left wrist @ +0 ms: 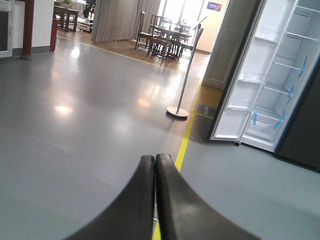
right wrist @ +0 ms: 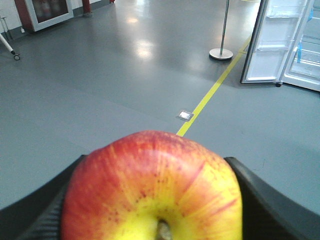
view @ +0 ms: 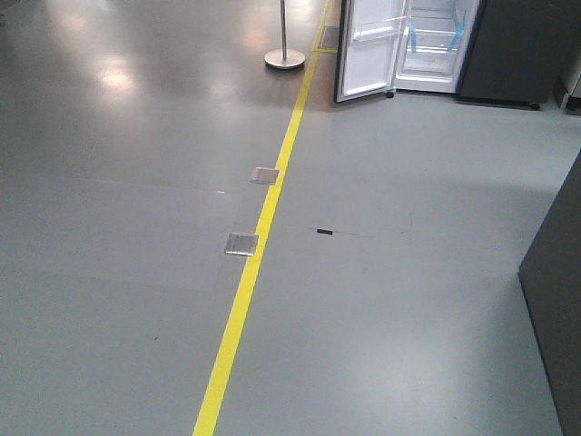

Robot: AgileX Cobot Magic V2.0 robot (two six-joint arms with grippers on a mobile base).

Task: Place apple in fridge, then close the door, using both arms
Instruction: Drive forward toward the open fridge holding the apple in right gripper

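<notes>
- Floor (view: 408, 300): grey and glossy, it fills most of the front view and stretches between the robot and the appliance at the far end.
- Fridge (view: 438, 56): dark grey outside and white inside, it stands at the top right of the front view. Its white shelves carry strips of blue tape, and it is well apart from the robot.
- Door (view: 368, 54): it is swung open toward the camera, showing its white inner face with clear shelf bins. Its lower corner sits just beside the yellow line.
- Line (view: 263, 227): yellow tape runs up the floor from the bottom edge toward the open door.
- Pole (view: 283, 36): a thin silver pole on a round base stands left of the door, just beside the line.
- Right end effector (right wrist: 150, 210): it is clamped on the fruit, with one black finger (right wrist: 260, 195) pressed against each side.
- Left end effector (left wrist: 155, 160): its two black fingers are pressed together with nothing between them, pointing over the floor toward the pole and door.
- Apple (right wrist: 152, 187): red with a yellow patch around its stem, it is held in the right end effector above the floor. It is far from the fridge and not yet inside.
- Plates (view: 241, 242): two small metal squares are set into the floor on the left edge of the line.
</notes>
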